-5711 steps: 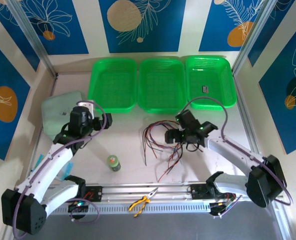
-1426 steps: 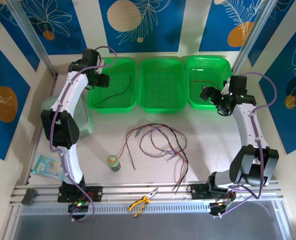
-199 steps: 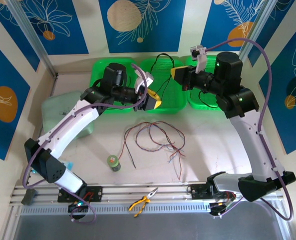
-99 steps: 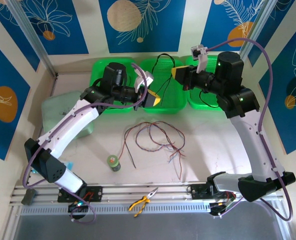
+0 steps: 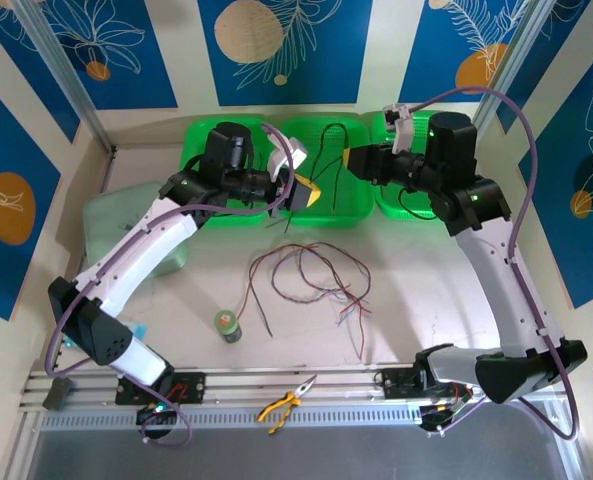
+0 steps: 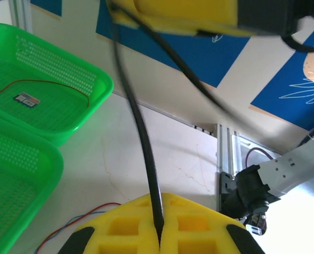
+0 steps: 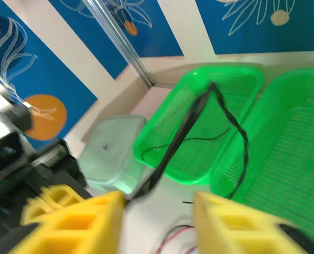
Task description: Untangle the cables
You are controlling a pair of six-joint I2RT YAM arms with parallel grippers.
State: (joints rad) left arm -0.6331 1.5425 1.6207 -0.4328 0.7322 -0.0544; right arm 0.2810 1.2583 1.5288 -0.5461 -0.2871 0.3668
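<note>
A pale tabletop [image 5: 416, 290] is carrying everything. Along its far edge three green perforated plastic baskets [image 5: 351, 200] are sitting side by side, and a pale green plastic lid [image 5: 116, 225] is lying near the left one.

Both arms are reaching in over the middle basket. The left gripper [image 5: 308, 195] [image 6: 159, 241] is pinching a thin black cable [image 5: 325, 140] [image 6: 141, 127] [image 7: 180, 135], its yellow block fingers [image 6: 199, 233] pressing together with the cable caught in the seam between them. From there the cable is rising in a loop above the basket and crossing to the right gripper [image 5: 350, 158] [image 7: 157, 203]. In the right wrist view that gripper's yellow fingers [image 7: 72, 219] are standing well apart, and the black cable is meeting the inner edge of one of them.

A loose tangle of thin red, black and purple-blue cables [image 5: 311, 272] is lying on the table just in front of the baskets, apart from both grippers.

Nearer the arm bases, a small green-capped bottle [image 5: 228, 325] is standing upright left of the tangle, and yellow-handled pliers [image 5: 281, 404] are lying on the metal rail. A thin red wire [image 6: 56, 83] is curving through the right basket beside a small card [image 6: 27, 98].
</note>
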